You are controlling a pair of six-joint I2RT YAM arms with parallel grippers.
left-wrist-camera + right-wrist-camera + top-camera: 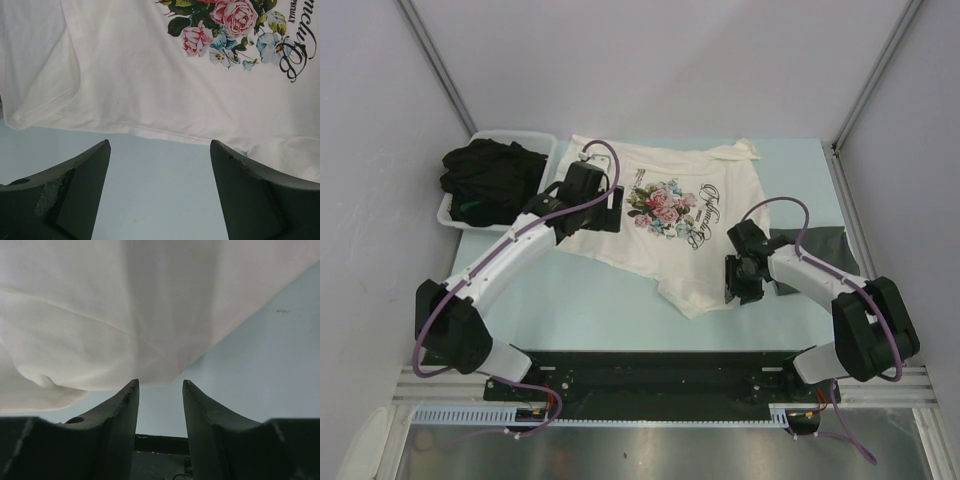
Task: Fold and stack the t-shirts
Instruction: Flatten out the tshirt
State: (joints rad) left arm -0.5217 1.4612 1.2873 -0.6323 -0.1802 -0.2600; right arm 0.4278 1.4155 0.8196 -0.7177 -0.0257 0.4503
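A cream-white t-shirt (670,240) with a pink rose print and dark script lies spread out in the middle of the table, partly rumpled. My left gripper (610,212) hovers at its left side, wide open; in the left wrist view its fingers (90,170) frame bare table, with the shirt's hem (165,132) just ahead of the left gripper (160,145). My right gripper (732,282) is at the shirt's near right corner, open and narrower. The cloth edge (150,365) hangs just beyond the right gripper (160,382), with nothing between the tips. A dark grey t-shirt (815,243) lies partly under the right arm.
A white plastic tub (538,142) at the back left holds a heap of black t-shirts (485,178). Grey walls and metal posts enclose the light blue table (590,300). The arms' black base rail (650,375) runs along the near edge.
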